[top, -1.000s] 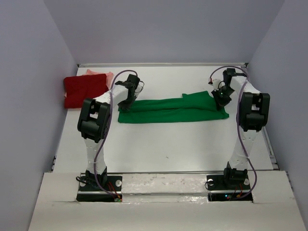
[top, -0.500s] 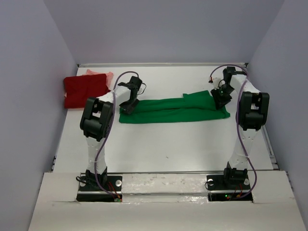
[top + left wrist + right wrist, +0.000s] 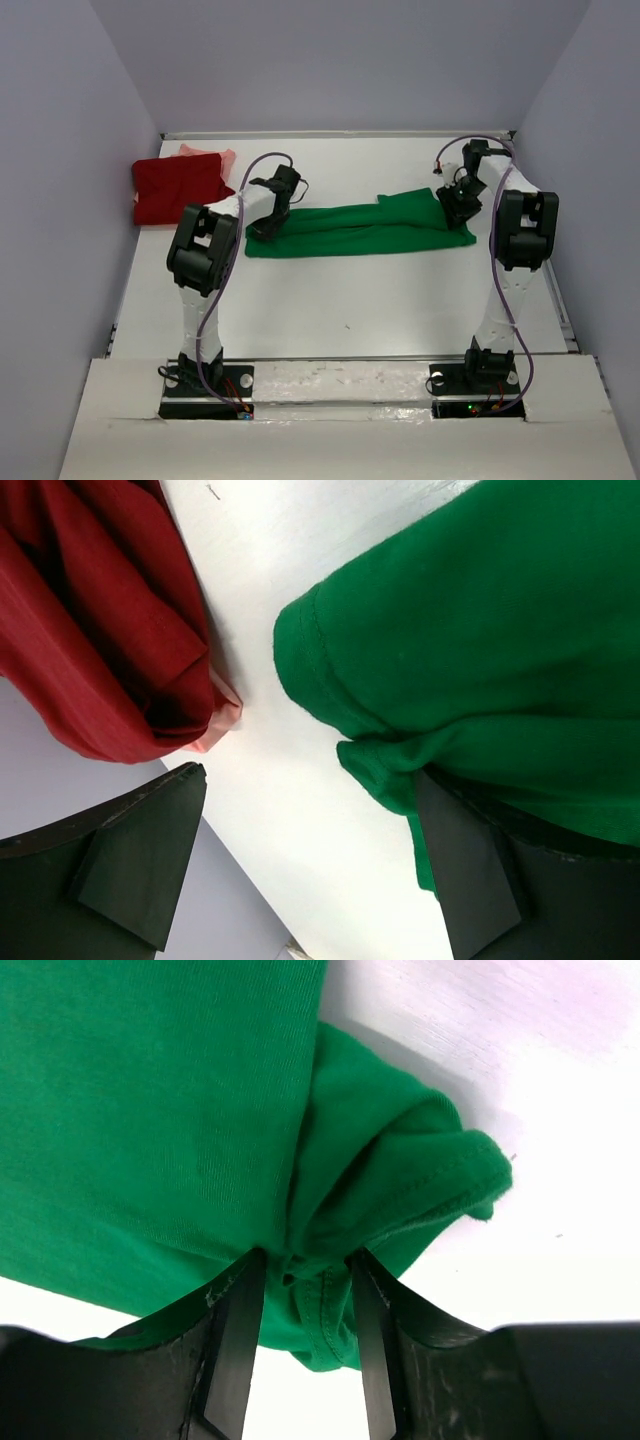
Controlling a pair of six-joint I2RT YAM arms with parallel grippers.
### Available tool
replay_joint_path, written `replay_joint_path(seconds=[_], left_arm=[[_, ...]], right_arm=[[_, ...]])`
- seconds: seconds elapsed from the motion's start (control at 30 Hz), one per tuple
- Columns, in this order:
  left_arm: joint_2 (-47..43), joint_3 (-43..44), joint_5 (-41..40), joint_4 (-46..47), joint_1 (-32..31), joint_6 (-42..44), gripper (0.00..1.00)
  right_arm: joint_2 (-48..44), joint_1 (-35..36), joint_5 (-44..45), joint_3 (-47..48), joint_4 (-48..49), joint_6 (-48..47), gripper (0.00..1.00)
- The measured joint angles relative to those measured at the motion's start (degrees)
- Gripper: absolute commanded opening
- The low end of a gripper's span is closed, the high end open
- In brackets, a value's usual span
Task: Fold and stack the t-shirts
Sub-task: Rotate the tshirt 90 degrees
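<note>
reaching forward, both arms bend down over the bright green cloth t-shirt (image 3: 360,229) on the white table (image 3: 350,300): right gripper (image 3: 455,208) is opening at its right end, left gripper (image 3: 266,224) gapes wide at its left end.

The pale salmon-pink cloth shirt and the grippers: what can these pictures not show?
- Pale salmon-pink cloth shirt: top and left wrist views show only a corner; the dark red cloth shirt covers the rest.
- Left gripper: open beside the bright green cloth shirt; left wrist view, cloth folds hide whether one finger touches it.
- Right gripper: part open and opening at that shirt; in the right wrist view bunched cloth hides how many layers are between its fingers.
</note>
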Motion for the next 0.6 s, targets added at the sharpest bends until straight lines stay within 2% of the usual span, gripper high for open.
replay_joint_path(seconds=[0.33,0.53,0.6], left_arm=[[-0.5,-1.6,-0.9,1.5,-0.6,0.2,0.99],[-2.5,-3.8,0.9,-0.3,-1.4,-0.1,0.99],[-3.7,-4.9,2.9,-2.2,-1.7,-0.7,0.99]], right_arm=[[3.7,0.0,-0.3,5.4,-1.1,0.4,0.51],[8.7,0.0,-3.9,13.8,-0.8,1.8,0.53],[11.9,0.1,-5.6,19.1,-1.1,3.0,0.54]])
